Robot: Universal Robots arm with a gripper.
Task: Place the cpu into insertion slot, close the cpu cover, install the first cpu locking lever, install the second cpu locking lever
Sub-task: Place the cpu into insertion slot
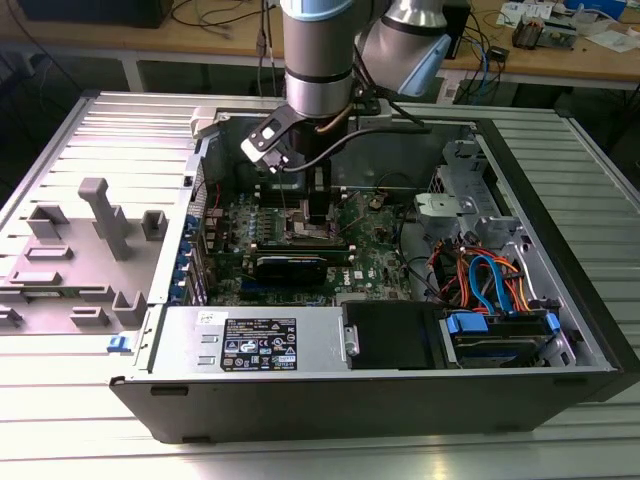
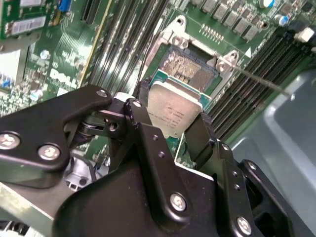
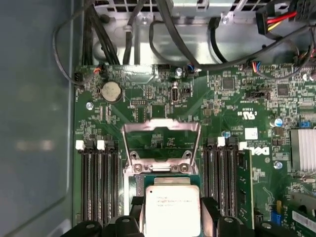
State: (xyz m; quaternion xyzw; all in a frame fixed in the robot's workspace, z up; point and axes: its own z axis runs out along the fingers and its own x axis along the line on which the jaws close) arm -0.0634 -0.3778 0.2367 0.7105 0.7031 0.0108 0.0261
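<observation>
The cpu (image 2: 174,109), a flat square chip with a silver top, is held between the black fingers of my gripper (image 2: 173,112). It hangs just above and partly over the insertion slot (image 2: 190,69), whose dark pin field shows beyond the chip's edge. In the first wrist view the cpu (image 3: 172,205) sits in my gripper (image 3: 173,211) next to the cpu cover (image 3: 160,140), a silvery frame swung open and standing away from the socket. In the exterior view my gripper (image 1: 318,205) reaches down onto the motherboard over the insertion slot (image 1: 308,232).
Black memory slots (image 3: 98,182) flank the socket on both sides. A thin metal lever rod (image 2: 259,83) sticks out past the socket corner. Cables (image 3: 177,39) and the case wall (image 1: 330,345) ring the board. A green memory module stands beside the socket.
</observation>
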